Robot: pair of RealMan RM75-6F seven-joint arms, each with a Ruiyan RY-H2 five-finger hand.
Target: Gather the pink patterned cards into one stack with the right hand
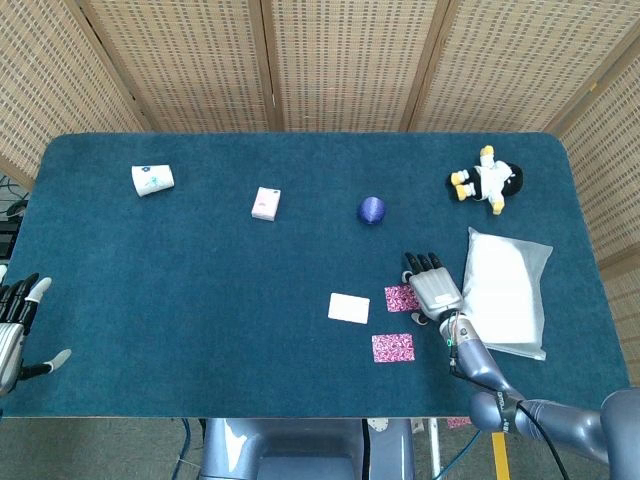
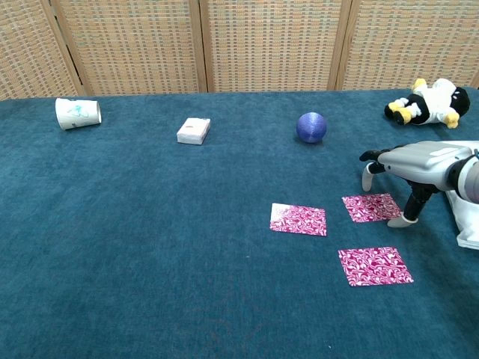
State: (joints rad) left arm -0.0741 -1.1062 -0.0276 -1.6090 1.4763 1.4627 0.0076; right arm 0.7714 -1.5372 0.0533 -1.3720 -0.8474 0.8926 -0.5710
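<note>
Three pink patterned cards lie apart on the blue cloth at the right front. One card [image 2: 298, 219] is to the left and looks whitish in the head view [image 1: 349, 308]. A second card [image 2: 370, 207] [image 1: 400, 298] lies right of it, and a third card [image 2: 374, 266] [image 1: 393, 348] is nearest the front edge. My right hand [image 2: 412, 168] [image 1: 432, 288] hovers palm down over the second card's right side, fingers spread, holding nothing. Its thumb tip [image 2: 405, 221] meets the cloth just off that card's right edge. My left hand [image 1: 15, 325] waits at the far left edge, fingers apart.
A white padded bag [image 1: 505, 290] lies right beside the right hand. A plush toy [image 1: 487, 182] sits at the back right, a blue ball [image 1: 371, 210] behind the cards. A small pink box [image 1: 265, 203] and a tipped paper cup [image 1: 153, 180] are farther left.
</note>
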